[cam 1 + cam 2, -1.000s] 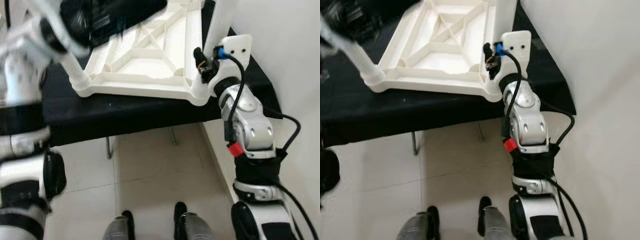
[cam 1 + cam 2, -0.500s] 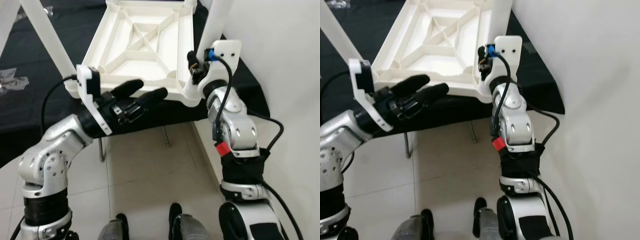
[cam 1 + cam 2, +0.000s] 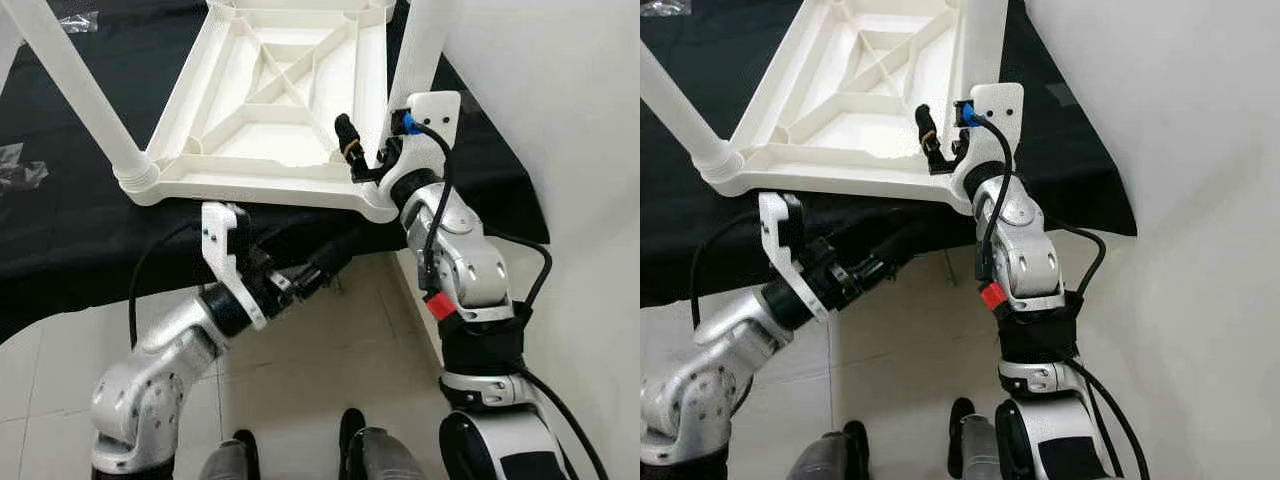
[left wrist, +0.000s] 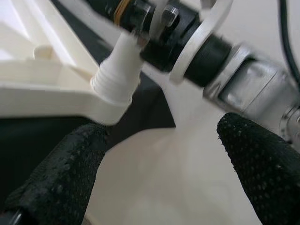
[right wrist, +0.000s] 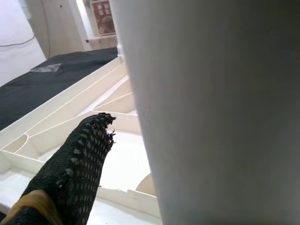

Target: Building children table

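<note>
A white children's table (image 3: 290, 100) lies upside down on a black cloth (image 3: 70, 230), with its legs pointing up. The right gripper (image 3: 372, 160) is at the table's near right corner, beside the white leg (image 3: 420, 45) that stands there. One black finger (image 5: 77, 173) sits inside the table's rim, and the leg is right next to it; I cannot tell if it squeezes the leg. The left gripper (image 4: 159, 159) is under the table's near edge, left of that same corner, with its fingers (image 4: 61, 173) apart and holding nothing.
</note>
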Controlling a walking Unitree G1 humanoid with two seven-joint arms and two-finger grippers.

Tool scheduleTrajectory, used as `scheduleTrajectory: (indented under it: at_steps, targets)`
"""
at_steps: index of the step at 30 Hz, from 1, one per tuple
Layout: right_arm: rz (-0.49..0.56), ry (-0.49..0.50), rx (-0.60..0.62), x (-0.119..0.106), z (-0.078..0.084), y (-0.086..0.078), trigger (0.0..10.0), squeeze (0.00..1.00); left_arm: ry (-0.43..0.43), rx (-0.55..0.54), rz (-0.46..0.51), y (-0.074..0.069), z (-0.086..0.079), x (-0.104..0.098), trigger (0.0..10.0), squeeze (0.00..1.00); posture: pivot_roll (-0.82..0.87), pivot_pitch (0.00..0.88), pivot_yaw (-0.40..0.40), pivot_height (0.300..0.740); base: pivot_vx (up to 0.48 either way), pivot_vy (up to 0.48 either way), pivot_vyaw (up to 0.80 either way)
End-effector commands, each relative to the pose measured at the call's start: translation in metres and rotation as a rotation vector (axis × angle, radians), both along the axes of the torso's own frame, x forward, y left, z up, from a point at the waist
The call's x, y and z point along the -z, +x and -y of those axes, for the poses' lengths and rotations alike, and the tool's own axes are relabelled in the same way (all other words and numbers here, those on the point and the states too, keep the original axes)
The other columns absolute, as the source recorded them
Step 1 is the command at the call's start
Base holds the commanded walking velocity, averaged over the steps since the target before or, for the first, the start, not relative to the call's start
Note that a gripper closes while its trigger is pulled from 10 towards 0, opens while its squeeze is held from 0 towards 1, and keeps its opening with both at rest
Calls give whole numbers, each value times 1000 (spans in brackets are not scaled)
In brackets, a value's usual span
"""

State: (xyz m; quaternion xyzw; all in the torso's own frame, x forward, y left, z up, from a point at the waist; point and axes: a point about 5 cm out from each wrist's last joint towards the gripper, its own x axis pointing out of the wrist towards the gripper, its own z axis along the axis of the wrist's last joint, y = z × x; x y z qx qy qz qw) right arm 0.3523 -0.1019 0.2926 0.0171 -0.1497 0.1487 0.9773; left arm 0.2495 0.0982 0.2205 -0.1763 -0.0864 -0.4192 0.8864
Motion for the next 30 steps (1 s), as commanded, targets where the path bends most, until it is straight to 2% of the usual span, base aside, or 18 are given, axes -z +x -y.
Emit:
scheduleTrajectory:
  at_steps: [1,4,6,11,12,13,14,15,20,21,23,24,25,26,27,28,29,30]
  targets:
    - [9,-4,-42,5,1,-7,10000,1000,18,-36,5,-5,1,5,10000,0,-18,255,-7,740,0,0,0]
    - [2,-13,-53,10,6,-12,10000,1000,37,-74,4,-5,-1,9,10000,0,-23,258,-3,740,0,0,0]
    - [-16,-34,-74,22,12,-20,10000,1000,62,-142,1,-4,-5,16,10000,0,-26,260,-1,740,0,0,0]
    - [-25,-45,-89,30,17,-27,10000,984,81,-172,7,-4,-8,17,10000,0,-29,265,8,740,0,0,0]
    - [-30,-47,-87,34,20,-30,10000,478,83,-176,13,-4,-9,15,10000,0,-30,264,26,740,0,0,0]
    - [-30,-47,-87,34,20,-30,10000,478,83,-176,13,-4,-9,15,10000,0,-30,264,26,740,0,0,0]
    - [-37,-50,-81,38,23,-33,10000,75,83,-178,17,-4,-10,13,10000,0,-31,267,31,740,0,0,0]
    - [-49,-56,-74,44,27,-37,10000,0,83,-182,23,-5,-12,11,10000,0,-32,267,33,740,0,0,0]
    - [-74,-71,-65,54,32,-42,10000,0,98,-198,32,-5,-12,13,10000,0,-33,271,32,740,0,0,0]
    - [-105,-101,-47,68,41,-48,10000,0,122,-234,34,-5,-15,16,10000,0,-33,271,31,740,0,0,0]
    - [-118,-111,-43,73,44,-51,10000,0,132,-250,35,-5,-16,18,10000,0,-33,271,31,740,0,0,0]
    - [-144,-119,-20,83,54,-58,10000,0,137,-307,12,-5,-22,22,10000,0,-35,266,27,740,0,0,0]
    - [-144,-119,-20,83,54,-58,10000,0,137,-307,12,-5,-22,22,10000,0,-35,266,27,740,0,0,0]
    - [-170,-112,-3,94,62,-66,10000,0,157,-391,-30,-4,-31,29,10000,0,-42,258,28,740,0,0,0]
    - [-170,-112,-3,94,62,-66,10000,0,157,-391,-30,-4,-31,29,10000,0,-42,258,28,740,0,0,0]
    - [-200,-107,23,104,70,-74,10000,0,190,-473,-83,-5,-39,37,10000,0,-43,255,28,740,0,0,0]
    - [-200,-107,23,104,70,-74,10000,0,190,-473,-83,-5,-39,37,10000,0,-43,255,28,740,0,0,0]
    - [-246,-77,44,119,76,-84,10000,0,267,-567,-143,-12,-51,53,10000,0,-42,233,25,740,0,0,0]
